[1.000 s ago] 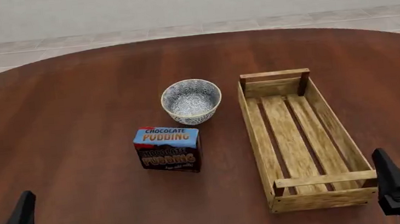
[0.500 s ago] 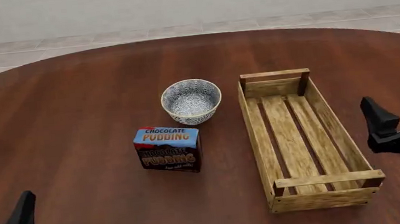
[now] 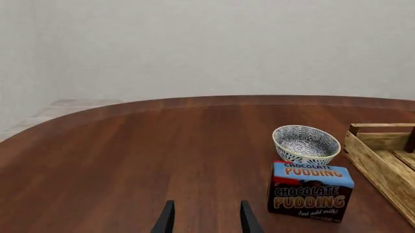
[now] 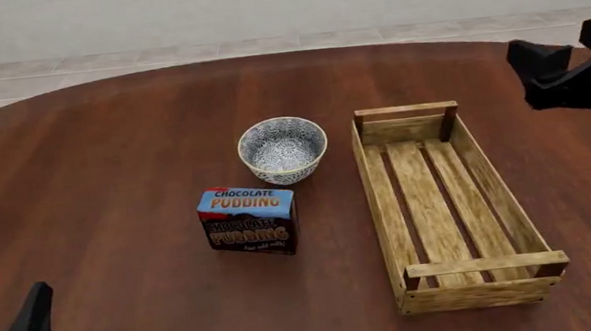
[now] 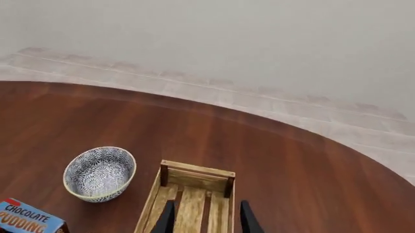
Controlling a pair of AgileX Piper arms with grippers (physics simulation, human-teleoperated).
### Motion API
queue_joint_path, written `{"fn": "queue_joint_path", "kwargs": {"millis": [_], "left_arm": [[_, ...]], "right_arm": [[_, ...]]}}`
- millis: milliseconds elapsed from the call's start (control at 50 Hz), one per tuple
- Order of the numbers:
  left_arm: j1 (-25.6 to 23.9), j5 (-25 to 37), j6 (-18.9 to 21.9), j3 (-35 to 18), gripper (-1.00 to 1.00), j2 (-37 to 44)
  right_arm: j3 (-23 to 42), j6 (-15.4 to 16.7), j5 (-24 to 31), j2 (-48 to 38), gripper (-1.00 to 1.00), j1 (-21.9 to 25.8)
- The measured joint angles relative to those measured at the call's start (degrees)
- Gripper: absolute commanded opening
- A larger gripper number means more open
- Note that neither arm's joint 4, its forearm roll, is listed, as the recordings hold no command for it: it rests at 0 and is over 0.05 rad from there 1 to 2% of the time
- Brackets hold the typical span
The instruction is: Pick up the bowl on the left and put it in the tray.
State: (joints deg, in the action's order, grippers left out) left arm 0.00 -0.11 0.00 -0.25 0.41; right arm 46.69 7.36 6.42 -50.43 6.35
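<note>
Approach step only — bowl sits untouched on the tabletop, just left of the tray; right hand raised, fingers apart, empty — next, reach down to the rim.

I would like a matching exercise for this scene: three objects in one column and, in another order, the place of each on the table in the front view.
Objects:
1. bowl
2. pudding box
3. tray

Places:
A. nearer the arms than the bowl, standing apart from it
B. right part of the table, long side running away from the arms
C. near the table's middle, left of the tray's far end

Pairs: 1-C, 2-A, 3-B
</note>
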Motion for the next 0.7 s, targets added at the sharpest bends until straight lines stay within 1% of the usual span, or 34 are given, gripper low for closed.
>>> {"fn": "queue_joint_path", "kwargs": {"millis": [200,340,460,700], "left_arm": [[0.0,0.0,0.0,0.0,1.0,0.0],[0.0,0.0,0.0,0.0,1.0,0.0],[0.0,0.0,0.0,0.0,1.0,0.0],[0.0,0.0,0.0,0.0,1.0,0.0]], "right_arm": [[12.2,-2.0,9.4,-6.5,1.0,3.6],[20.4,-2.7,15.1,-12.4,1.0,5.4],[26.3,-2.5,18.9,-17.8,1.0,6.7],[37.3,-2.2,24.7,-29.1,1.0,9.1]]}}
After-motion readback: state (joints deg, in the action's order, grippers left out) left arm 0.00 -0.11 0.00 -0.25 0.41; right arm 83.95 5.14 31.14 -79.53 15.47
